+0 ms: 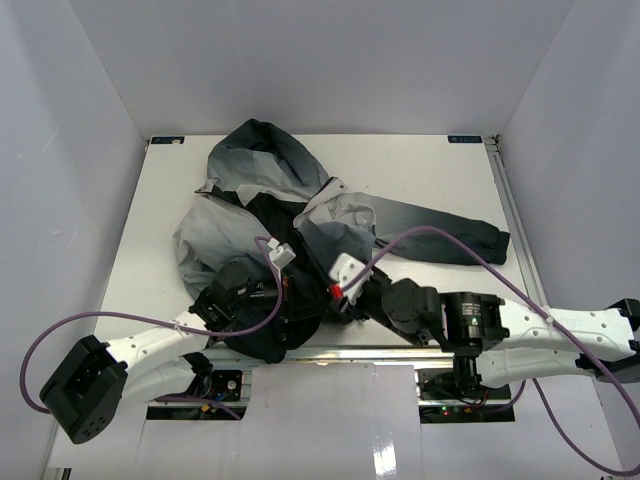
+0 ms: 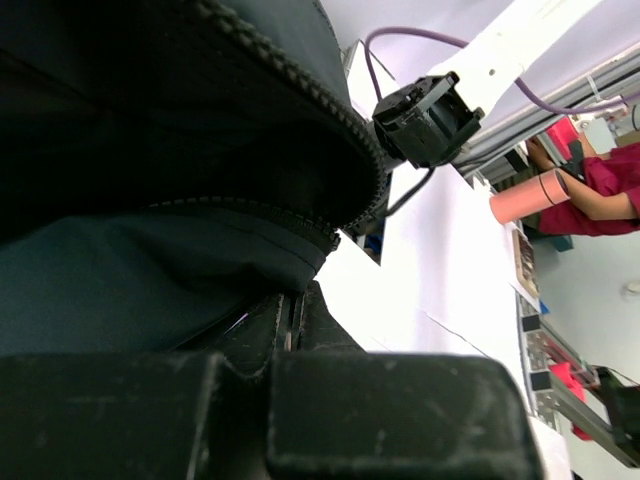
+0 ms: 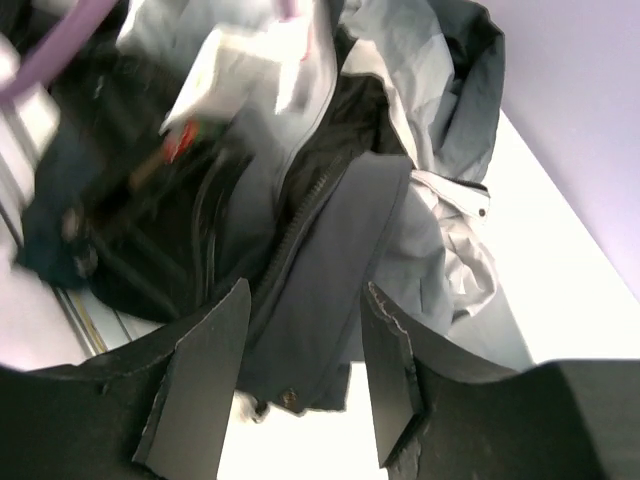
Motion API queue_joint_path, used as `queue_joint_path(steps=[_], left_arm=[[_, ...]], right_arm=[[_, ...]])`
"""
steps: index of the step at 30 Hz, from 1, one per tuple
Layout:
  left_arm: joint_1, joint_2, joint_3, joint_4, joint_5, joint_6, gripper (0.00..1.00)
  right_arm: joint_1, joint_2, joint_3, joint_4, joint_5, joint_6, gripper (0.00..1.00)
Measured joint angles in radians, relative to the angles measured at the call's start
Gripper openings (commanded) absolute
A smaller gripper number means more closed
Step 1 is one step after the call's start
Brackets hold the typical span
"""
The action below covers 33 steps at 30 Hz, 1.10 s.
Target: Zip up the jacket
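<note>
Jacket, one, crumpled, two grippers, left gripper pinching it, right gripper spread

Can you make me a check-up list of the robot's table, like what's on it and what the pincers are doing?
Surface: white table, flat.
Job's things: jacket crumpled in the middle, zipper not done up.
Clutter: nothing seen.
Grippers: left pincer shut on the jacket's edge; right pincer open above the zipper edge.
Cables: purple cables loop from both arms, one arching over the jacket.
Surroundings: plain pale walls; person in red beyond the table.
</note>
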Motion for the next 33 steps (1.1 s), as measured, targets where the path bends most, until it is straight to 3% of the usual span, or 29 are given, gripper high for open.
queue_joint_path(steps=[5,9,16,25,33], left_arm=[[0.0,-0.003,0.0,0.004,0.025,-0.021,0.0],[0.0,-0.012,0.0,0.007,0.04,-0.039,0.0],[0.0,-0.005,0.0,0.011,0.054,-0.067,0.0],[0.0,-0.01,0.0,0.015,0.062,-0.091,0.0],[0.0,-0.013,0.0,0.029,0.069,-0.115,0.0]], right_arm=[[0.116,-0.147,-0.189,0.026,0.033,-0.162,0.48],[0.148,-0.195,-0.274,0.073,0.009,-0.205,0.49],[0.304,-0.157,-0.472,0.247,0.118,-0.375,0.52],[0.362,-0.094,-0.634,0.527,0.226,-0.57,0.52],[0.365,-0.066,-0.662,0.698,0.25,-0.682,0.51]])
